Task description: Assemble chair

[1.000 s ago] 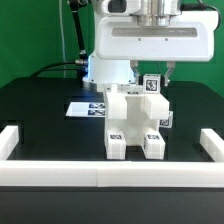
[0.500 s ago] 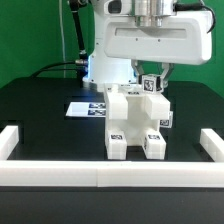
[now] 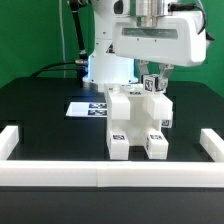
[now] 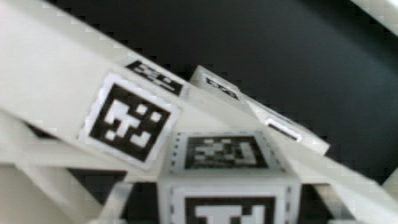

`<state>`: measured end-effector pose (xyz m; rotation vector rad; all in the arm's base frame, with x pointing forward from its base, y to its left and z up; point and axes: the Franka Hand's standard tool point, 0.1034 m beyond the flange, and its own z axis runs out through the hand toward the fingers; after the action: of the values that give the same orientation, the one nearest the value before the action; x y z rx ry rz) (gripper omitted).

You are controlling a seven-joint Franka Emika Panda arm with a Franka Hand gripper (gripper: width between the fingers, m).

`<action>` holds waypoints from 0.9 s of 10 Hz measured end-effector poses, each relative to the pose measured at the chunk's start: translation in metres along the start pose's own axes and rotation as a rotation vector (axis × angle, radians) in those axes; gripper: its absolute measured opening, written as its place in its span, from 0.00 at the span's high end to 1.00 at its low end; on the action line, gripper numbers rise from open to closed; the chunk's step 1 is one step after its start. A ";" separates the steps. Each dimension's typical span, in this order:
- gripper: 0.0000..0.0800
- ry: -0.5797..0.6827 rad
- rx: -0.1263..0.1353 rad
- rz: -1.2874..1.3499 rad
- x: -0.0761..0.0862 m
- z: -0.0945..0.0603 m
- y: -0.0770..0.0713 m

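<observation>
The partly built white chair (image 3: 130, 125) stands in the middle of the black table, with tags on its legs and side. My gripper (image 3: 153, 79) hangs straight down over its top on the exterior view's right. It is shut on a small white tagged chair piece (image 3: 152, 86) that sits on top of the assembly. The wrist view shows that piece (image 4: 222, 195) close up, with tagged slanting chair panels (image 4: 134, 115) behind it. My fingertips do not show clearly there.
The marker board (image 3: 84, 108) lies flat behind the chair on the exterior view's left. A white rail (image 3: 100, 176) borders the table's front, with raised ends at both sides (image 3: 9, 142) (image 3: 214, 142). The arm's white base (image 3: 105, 65) stands at the back.
The hand above the chair has turned about its upright axis, so its white housing looks narrower. The small tagged piece stays in the same spot in the grip.
</observation>
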<state>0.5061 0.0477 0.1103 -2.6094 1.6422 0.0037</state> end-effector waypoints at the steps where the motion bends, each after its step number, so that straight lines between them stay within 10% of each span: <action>1: 0.64 -0.001 0.000 0.036 0.000 0.000 0.000; 5: 0.64 -0.006 0.003 0.142 -0.002 0.000 -0.001; 7: 0.24 -0.008 0.001 0.096 -0.002 0.000 -0.001; 9: 0.20 -0.006 -0.001 -0.087 -0.003 -0.001 -0.002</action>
<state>0.5068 0.0509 0.1112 -2.6763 1.5254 0.0082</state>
